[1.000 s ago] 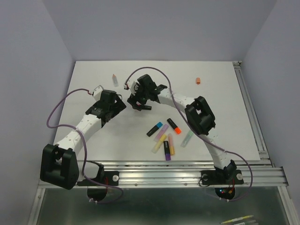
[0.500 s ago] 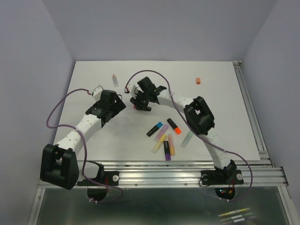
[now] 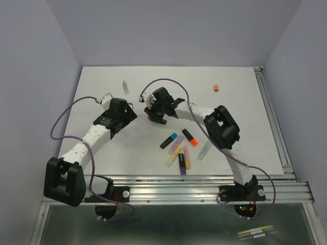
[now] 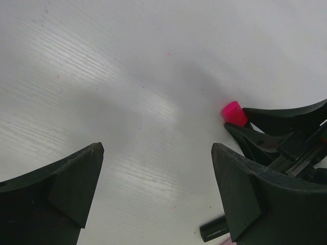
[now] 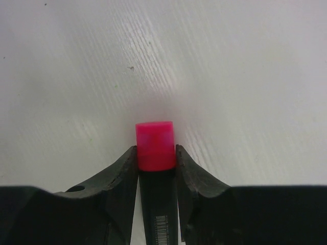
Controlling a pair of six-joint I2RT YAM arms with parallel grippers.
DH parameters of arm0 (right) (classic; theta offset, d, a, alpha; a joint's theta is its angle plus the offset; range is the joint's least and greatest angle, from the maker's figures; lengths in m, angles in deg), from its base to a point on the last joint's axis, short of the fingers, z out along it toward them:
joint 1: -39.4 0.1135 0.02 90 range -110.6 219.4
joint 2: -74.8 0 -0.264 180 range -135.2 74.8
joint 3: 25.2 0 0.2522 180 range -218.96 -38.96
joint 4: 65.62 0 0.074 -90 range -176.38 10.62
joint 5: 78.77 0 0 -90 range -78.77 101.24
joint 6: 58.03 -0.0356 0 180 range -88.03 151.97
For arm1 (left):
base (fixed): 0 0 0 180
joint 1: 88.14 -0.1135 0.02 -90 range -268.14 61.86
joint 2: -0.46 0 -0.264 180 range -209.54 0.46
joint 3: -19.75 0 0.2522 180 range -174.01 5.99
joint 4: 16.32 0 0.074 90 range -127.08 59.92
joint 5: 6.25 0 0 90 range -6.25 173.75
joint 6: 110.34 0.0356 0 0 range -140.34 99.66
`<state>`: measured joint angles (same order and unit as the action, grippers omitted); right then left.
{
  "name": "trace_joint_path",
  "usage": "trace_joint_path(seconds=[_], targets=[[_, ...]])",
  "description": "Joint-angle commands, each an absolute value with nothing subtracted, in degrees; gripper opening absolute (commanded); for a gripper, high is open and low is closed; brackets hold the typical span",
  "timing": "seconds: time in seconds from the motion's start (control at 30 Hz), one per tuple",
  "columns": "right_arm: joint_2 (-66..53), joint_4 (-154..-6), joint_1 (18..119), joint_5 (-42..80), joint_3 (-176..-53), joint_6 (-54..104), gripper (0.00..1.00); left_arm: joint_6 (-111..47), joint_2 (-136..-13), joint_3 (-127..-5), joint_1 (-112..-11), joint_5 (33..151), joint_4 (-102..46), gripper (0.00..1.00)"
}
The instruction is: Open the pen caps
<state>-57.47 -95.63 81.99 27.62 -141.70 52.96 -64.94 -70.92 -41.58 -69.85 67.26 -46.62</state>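
Note:
My right gripper (image 5: 156, 152) is shut on a black-barrelled pen (image 5: 159, 204), its fingers pinching just at the base of the pink cap (image 5: 155, 143), which sticks out past the fingertips. The top view puts this gripper (image 3: 152, 115) mid-table, left of centre. In the left wrist view the same pink cap (image 4: 234, 113) shows at the right, held by the right gripper's fingers (image 4: 265, 135). My left gripper (image 4: 157, 149) stands wide open over bare table, nothing between its fingers, close to the left of the held pen (image 3: 134, 109).
Several pens (image 3: 181, 150) lie in a loose cluster in front of the grippers; the end of a black one (image 4: 214, 229) shows low in the left wrist view. A pastel pink pen (image 3: 125, 87) lies at the back left. An orange cap (image 3: 216, 88) sits at the back right.
The right gripper's fingers have closed from wide apart onto the black pen with the pink cap, and its wrist has shifted slightly. The left arm has not moved.

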Motion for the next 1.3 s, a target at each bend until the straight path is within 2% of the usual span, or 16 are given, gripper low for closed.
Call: trace_joint_path(seconds=[0.0, 0.27, 0.4, 0.57, 0.67, 0.9, 1.27], targets=[[-49.85, -82.39, 82.73, 22.67, -136.26, 44.73, 0.01, -63.23, -67.66, -41.56, -69.85, 67.66, -45.9, 0.99], [-34.82, -67.17, 82.65, 7.56, -125.28, 19.6, 0.01, -58.41, -63.01, -40.95, -69.5, 75.92, -39.41, 0.99], [-28.57, -69.53, 82.65, -2.54, -121.84, 5.91, 0.01, -53.49, -60.11, -40.42, -66.44, 81.89, -32.47, 0.99], [-21.72, -75.77, 82.56, -12.12, -118.77, -4.49, 0.01, -48.66, -55.28, -37.52, -61.96, 92.6, -18.52, 0.99], [-17.24, -77.71, 82.47, -16.78, -115.97, -11.08, 0.01, -46.45, -55.26, -38.3, -58.8, 95.08, -15.32, 0.99], [-8.53, -77.1, 79.31, -17.77, -108.06, -25.4, 0.01, -41.79, -62.9, -44.45, -50.27, 95.52, -14.61, 0.99], [1.05, -78.24, 78.43, -19.52, -101.9, -32.63, 0.01, -37.84, -72.13, -51.48, -46.04, 99.65, -9.78, 0.99]])
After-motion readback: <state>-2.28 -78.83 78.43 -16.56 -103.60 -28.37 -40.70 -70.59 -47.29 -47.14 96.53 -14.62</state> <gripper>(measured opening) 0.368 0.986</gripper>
